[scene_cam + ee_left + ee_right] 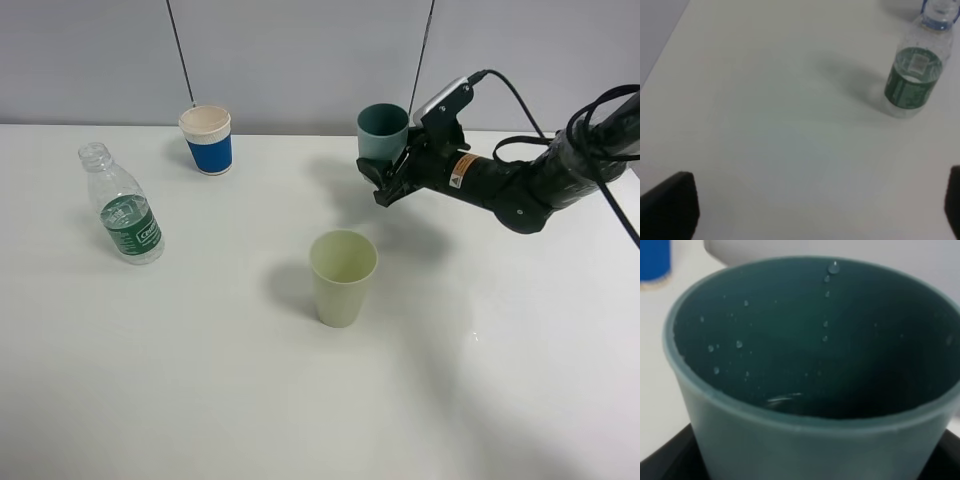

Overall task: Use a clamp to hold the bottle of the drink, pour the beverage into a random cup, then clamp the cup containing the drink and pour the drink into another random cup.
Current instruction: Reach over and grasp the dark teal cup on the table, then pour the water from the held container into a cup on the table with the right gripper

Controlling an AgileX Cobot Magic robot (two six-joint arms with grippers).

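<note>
Watching the R gripper (388,170): jaws clenched on the teal cup (383,128), low on its wall, arm reaching in from the right. Cup is upright at the far side of the table (520,380). Its base is off the surface.

Risks as I see them:
- Slip: tapered smooth plastic, low grip, droplets inside. If the cup rotates in the jaws during tilt, the pour goes wide.
- Miss: the green cup (343,277) is well apart from the teal one, nearer the front. It needs a carry before tilting, and an early tilt means water on the table.
- Knock-over: the green cup looks empty, so prob light. A nudge from the gripper or teal rim could tip it.
- Short pour: little liquid, and some will likely cling to the wall.

Containers:
- Teal cup: wrist view shows a shallow pool of water (785,400) at the bottom, beads on the inner wall.
- Green cup: looks dry and empty.
- Bottle (125,210): upright, uncapped, far left, looks mostly drained.
- Paper cup (207,140): back left, contents not visible.

L gripper (812,207): jaws wide apart, nothing between them, bottle near but not touching.
</note>
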